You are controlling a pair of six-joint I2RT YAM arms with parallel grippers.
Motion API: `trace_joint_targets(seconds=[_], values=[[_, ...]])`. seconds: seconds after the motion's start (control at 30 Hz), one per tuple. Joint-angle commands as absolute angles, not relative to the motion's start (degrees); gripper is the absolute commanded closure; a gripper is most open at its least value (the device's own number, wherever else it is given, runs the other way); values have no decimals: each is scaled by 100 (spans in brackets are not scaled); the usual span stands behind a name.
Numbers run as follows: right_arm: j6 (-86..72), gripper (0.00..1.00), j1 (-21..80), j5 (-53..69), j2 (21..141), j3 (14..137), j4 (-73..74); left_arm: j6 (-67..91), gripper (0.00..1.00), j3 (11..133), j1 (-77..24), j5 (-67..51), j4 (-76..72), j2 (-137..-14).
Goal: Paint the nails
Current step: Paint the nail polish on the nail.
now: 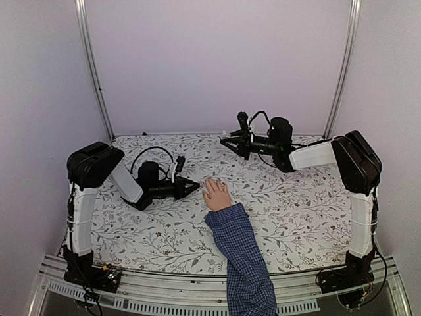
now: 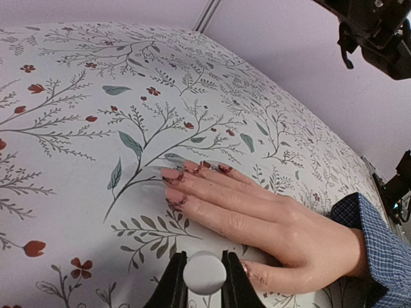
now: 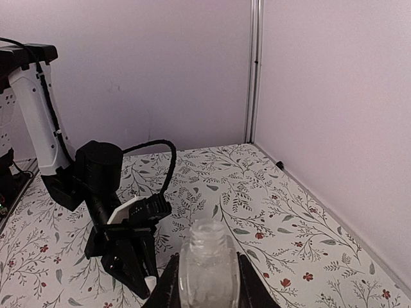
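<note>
A pale hand [image 2: 257, 215] in a blue checked sleeve [image 1: 242, 253] lies flat on the flowered cloth, fingers pointing toward the back of the table. Its nails [image 2: 172, 174] look pinkish with dark red smears at their edges. My left gripper [image 2: 204, 260] is shut on a round white cap [image 2: 204, 273] just before the thumb and forefinger; any brush below the cap is hidden. In the top view the left gripper [image 1: 193, 187] sits just left of the hand [image 1: 216, 195]. My right gripper [image 3: 207, 269] is shut on a clear open-necked bottle [image 3: 209, 260], held up at the back [image 1: 230, 140].
The flowered cloth [image 1: 296, 204] covers the table, with purple walls and metal posts behind and beside it. The left arm [image 3: 96, 186] and its cable show in the right wrist view. The right arm's body [image 2: 376, 32] hangs at the left wrist view's upper right.
</note>
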State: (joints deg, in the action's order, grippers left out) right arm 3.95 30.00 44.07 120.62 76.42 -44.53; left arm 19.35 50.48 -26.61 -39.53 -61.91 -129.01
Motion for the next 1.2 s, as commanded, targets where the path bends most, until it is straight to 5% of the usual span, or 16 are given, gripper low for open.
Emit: trace_joint_targets(seconds=[0.0,1.17], values=[[436,100,3041,4398,12120,7620,-4482,1986,100,5037,-2648,-3868,-6142,-12881],[492,100,3067,4369,12103,7623,-4423,2641,100,4682,-2430,-4610,-7464,-12927]])
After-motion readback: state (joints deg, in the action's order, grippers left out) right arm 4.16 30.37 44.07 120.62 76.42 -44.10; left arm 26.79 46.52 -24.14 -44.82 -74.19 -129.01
